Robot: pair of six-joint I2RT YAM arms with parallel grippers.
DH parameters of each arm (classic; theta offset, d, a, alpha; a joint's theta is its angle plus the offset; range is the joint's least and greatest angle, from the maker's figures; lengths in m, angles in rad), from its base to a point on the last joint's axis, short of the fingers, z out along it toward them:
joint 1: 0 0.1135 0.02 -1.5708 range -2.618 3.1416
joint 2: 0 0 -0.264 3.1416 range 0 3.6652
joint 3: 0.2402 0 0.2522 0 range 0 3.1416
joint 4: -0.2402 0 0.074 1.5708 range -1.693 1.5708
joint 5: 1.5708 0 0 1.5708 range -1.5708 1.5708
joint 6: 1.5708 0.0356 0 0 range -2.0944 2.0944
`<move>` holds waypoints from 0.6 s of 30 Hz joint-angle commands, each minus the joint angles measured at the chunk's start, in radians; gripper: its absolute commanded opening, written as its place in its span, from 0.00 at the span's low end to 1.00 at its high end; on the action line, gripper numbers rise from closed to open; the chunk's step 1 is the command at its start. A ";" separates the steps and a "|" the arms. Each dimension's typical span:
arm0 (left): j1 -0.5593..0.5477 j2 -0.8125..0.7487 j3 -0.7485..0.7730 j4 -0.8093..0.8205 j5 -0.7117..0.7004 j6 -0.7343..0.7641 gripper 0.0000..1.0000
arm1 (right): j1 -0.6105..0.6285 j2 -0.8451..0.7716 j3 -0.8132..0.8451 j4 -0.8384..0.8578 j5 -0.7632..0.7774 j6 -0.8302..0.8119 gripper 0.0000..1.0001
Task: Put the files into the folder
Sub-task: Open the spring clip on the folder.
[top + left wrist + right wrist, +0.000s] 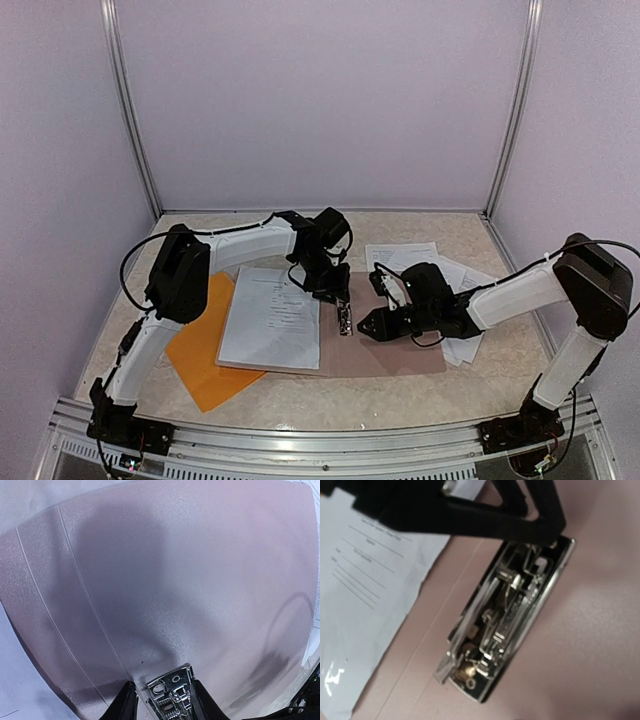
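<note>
One of the files, a printed white sheet (272,318) (360,605), lies on the left half of a grey-brown board (395,350) (190,570). More files (410,257) lie loose at the right, partly under my right arm. The orange folder (205,355) sits flat at the left, half covered by the sheet and board. My left gripper (333,293) (162,685) straddles the far end of the board's metal clip (345,320) (172,695) (505,615), fingers against its sides. My right gripper (366,325) points at the clip from the right. Its own fingers are out of the right wrist view.
Pale walls and metal posts enclose the table on three sides. A metal rail (320,440) runs along the near edge between the arm bases. The left arm's black fingers (470,510) fill the top of the right wrist view.
</note>
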 commanded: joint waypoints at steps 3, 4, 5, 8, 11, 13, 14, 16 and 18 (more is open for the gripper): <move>-0.032 0.061 0.038 -0.126 -0.115 -0.014 0.31 | 0.014 -0.032 -0.030 0.021 0.013 0.011 0.27; -0.036 0.064 0.040 -0.129 -0.123 -0.015 0.30 | 0.014 -0.031 -0.033 0.025 0.013 0.011 0.27; -0.039 0.066 0.043 -0.136 -0.131 -0.016 0.30 | 0.016 -0.029 -0.034 0.029 0.011 0.011 0.27; -0.044 0.076 0.043 -0.145 -0.142 -0.024 0.29 | 0.014 -0.024 -0.043 0.044 0.007 0.014 0.27; -0.044 0.086 0.041 -0.146 -0.162 -0.032 0.26 | 0.017 -0.019 -0.045 0.055 0.001 0.012 0.27; -0.044 0.092 0.040 -0.147 -0.175 -0.037 0.25 | 0.021 -0.011 -0.042 0.061 -0.009 0.010 0.27; -0.044 0.094 0.038 -0.147 -0.182 -0.040 0.25 | 0.023 -0.007 -0.040 0.069 -0.015 0.010 0.27; -0.045 0.092 0.025 -0.136 -0.193 -0.046 0.24 | 0.029 0.006 -0.038 0.091 -0.028 0.021 0.27; -0.045 0.085 0.003 -0.121 -0.202 -0.052 0.23 | 0.035 0.021 -0.038 0.123 -0.041 0.039 0.26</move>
